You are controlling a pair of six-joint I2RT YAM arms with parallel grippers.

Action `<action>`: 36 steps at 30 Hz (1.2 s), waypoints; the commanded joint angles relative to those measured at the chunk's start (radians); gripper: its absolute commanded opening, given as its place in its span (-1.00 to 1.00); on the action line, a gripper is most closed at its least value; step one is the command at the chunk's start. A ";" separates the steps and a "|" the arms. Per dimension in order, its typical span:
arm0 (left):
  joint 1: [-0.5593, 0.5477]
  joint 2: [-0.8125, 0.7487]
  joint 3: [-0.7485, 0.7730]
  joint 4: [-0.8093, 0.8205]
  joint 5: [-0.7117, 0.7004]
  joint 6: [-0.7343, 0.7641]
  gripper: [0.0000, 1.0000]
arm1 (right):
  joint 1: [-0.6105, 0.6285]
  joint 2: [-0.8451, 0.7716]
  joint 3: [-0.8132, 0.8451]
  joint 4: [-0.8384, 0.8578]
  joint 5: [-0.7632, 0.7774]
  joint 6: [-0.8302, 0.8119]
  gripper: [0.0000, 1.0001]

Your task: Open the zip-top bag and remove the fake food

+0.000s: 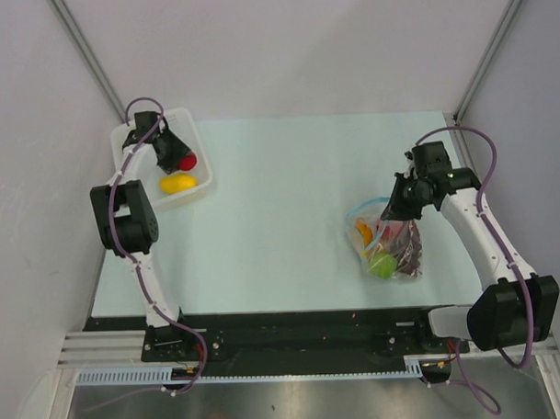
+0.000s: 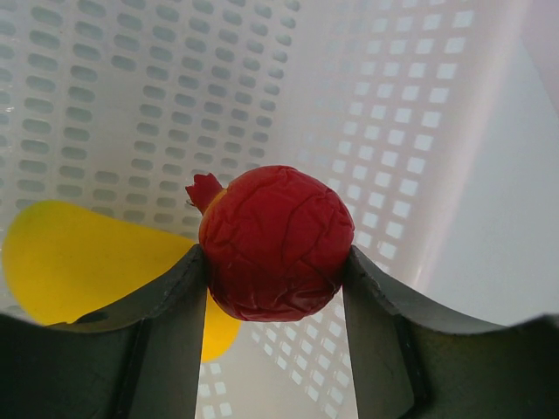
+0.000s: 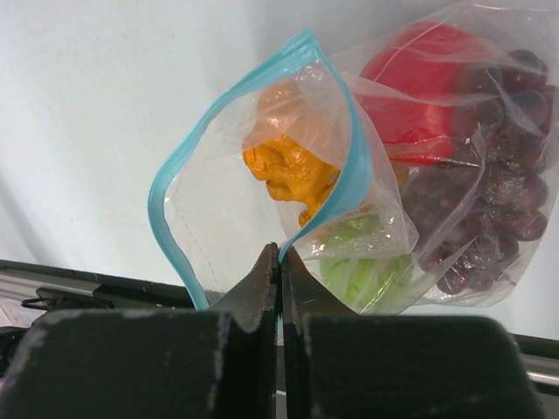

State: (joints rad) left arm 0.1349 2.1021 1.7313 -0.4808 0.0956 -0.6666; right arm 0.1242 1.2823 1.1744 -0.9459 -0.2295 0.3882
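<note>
Top external view sets the zip-top bag (image 1: 389, 241) at about four o'clock on the worktop (image 1: 280, 209) and the white perforated basket (image 1: 195, 139) at ten o'clock, well apart. The right fingers (image 3: 271, 281) are pressed tight on the bag's zip strip (image 3: 166, 201), pinching one lip. The left fingers (image 1: 177, 155) stand partway apart, clamped on a red round fruit (image 2: 275, 244) inside the basket. A yellow piece (image 2: 79, 262) lies at eight o'clock from the fruit.

The bag looks thin, limp and light, so it would likely lift or slide with any tug. Its strip seems the stiffest part and the best place to hold. The toys look light and smooth, and the round ones may roll once freed.

Right wrist view alone shows the mouth gaping, with an orange piece (image 3: 288, 170) just inside. Deeper in lie a green round fruit (image 3: 362, 262), a red piece (image 3: 419, 87) and a grape bunch (image 3: 498, 201). From above these are only a coloured bundle. Left wrist view alone shows both fingers touching the fruit's sides. Whether the fruit rests on the basket floor, I cannot tell.
</note>
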 commanded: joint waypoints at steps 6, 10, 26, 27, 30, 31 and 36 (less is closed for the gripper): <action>0.000 -0.007 0.071 -0.088 -0.036 0.021 0.50 | -0.001 0.025 0.060 0.025 0.002 -0.012 -1.00; -0.001 -0.053 0.033 -0.088 -0.039 0.065 0.74 | 0.002 0.028 0.067 0.019 -0.008 -0.018 -1.00; -0.188 -0.634 -0.542 0.152 0.259 -0.001 0.50 | 0.043 0.028 0.097 -0.027 0.015 -0.029 -1.00; -0.257 -0.657 -0.590 0.188 0.279 -0.005 0.45 | 0.043 0.028 0.099 -0.030 0.016 -0.031 -1.00; -0.422 -0.734 -0.654 0.252 0.293 -0.037 0.33 | 0.045 0.023 0.097 -0.037 0.009 -0.032 -1.00; -0.467 -0.744 -0.665 0.275 0.294 -0.060 0.27 | 0.048 0.020 0.097 -0.040 0.009 -0.031 -1.00; -0.750 -0.694 -0.635 0.396 0.283 -0.116 -0.16 | 0.063 -0.001 0.097 -0.048 0.009 -0.017 -1.00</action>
State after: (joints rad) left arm -0.4652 1.3941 1.0695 -0.2432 0.3515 -0.7185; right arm 0.1715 1.3144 1.2278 -0.9825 -0.2253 0.3794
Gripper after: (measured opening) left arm 0.485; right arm 0.009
